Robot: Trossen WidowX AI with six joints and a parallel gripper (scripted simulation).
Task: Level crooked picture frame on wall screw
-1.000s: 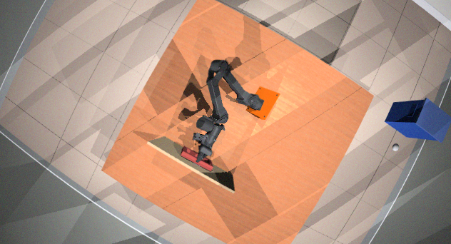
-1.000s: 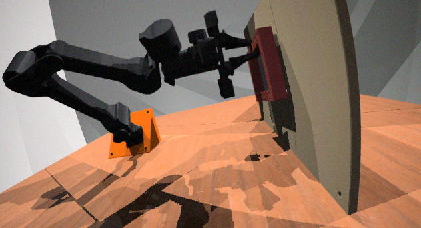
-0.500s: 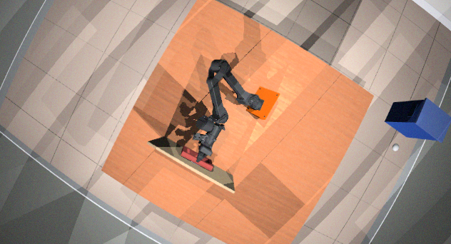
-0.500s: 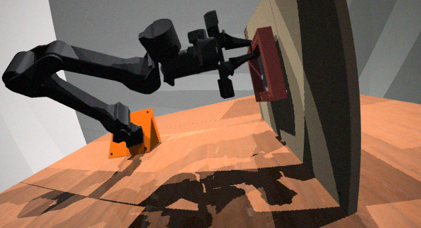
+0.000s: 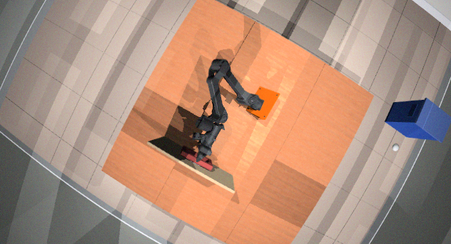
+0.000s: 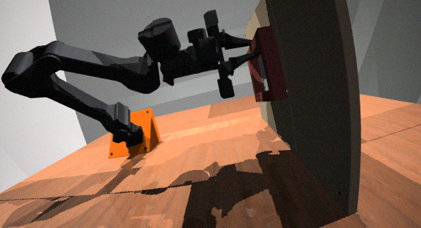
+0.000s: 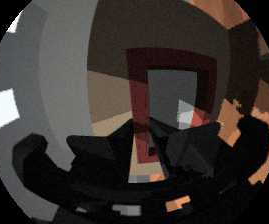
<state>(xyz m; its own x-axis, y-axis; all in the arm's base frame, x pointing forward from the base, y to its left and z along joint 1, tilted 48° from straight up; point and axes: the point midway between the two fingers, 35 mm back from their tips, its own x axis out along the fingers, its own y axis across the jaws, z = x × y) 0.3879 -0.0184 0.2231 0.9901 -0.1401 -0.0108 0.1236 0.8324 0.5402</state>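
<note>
The red picture frame (image 5: 188, 153) (image 6: 276, 65) (image 7: 138, 95) stands against the upright panel (image 5: 225, 180) (image 6: 316, 91) (image 7: 110, 92), with a grey picture area inside its bars. My gripper (image 5: 198, 160) (image 6: 254, 48) (image 7: 139, 120) is shut on the frame, its fingertips on either side of the bar that shows at the left in the wrist view. In that view the frame's top bar slopes a little down to the right; how far the frame is off level is hard to tell. The screw and the notched strip are hidden behind the frame.
The arm's orange base plate (image 5: 270, 101) (image 6: 150, 122) stands on the wooden table top (image 5: 303, 133) (image 6: 393, 117). A blue box (image 5: 433, 120) and a small white ball (image 5: 395, 147) are beyond the table's right edge in the top view. Dark shadows cross the panel and table.
</note>
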